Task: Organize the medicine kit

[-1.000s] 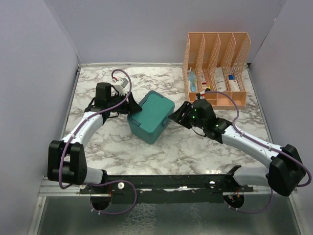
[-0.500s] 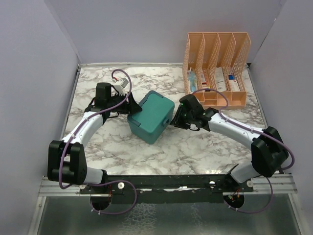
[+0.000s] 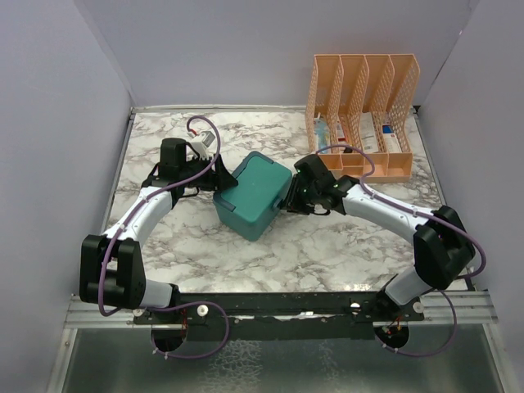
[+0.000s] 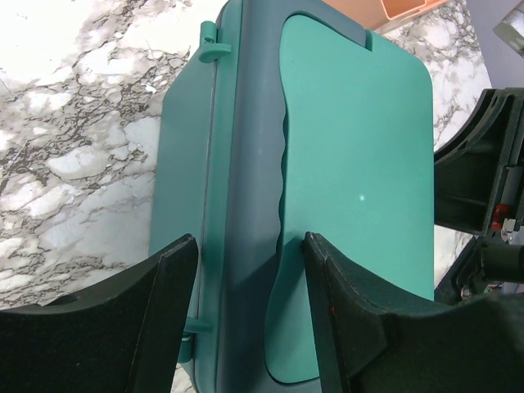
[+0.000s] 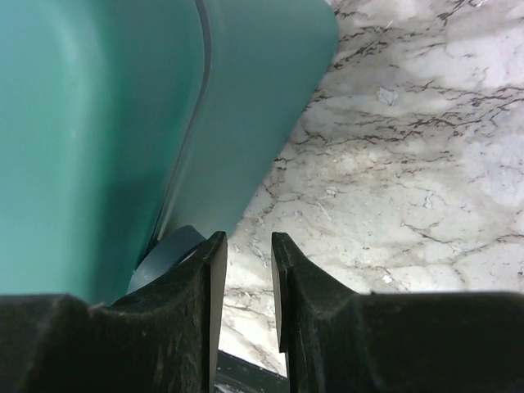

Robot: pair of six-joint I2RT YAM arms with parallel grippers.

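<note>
The medicine kit [image 3: 255, 195], a teal box with its lid down, sits mid-table. My left gripper [image 3: 219, 178] is at its back left edge. In the left wrist view its fingers [image 4: 168, 319] straddle the hinged rim of the kit [image 4: 352, 147], one on the hinge side and one on the lid, and appear closed on it. My right gripper [image 3: 287, 201] is at the kit's right front side. In the right wrist view its jaws [image 5: 243, 239] stand a narrow gap apart with only marble between them. The left fingertip rests by the grey-blue latch [image 5: 168, 250] under the kit's wall [image 5: 98, 123].
A tall orange mesh file organizer [image 3: 364, 106] holding several small packets stands at the back right, just behind the right arm. Marble tabletop [image 3: 327, 246] lies in front of the box. Walls enclose the table on three sides.
The right arm has swung in toward the box's front side and its jaws have narrowed. The left arm and the box have not moved.
</note>
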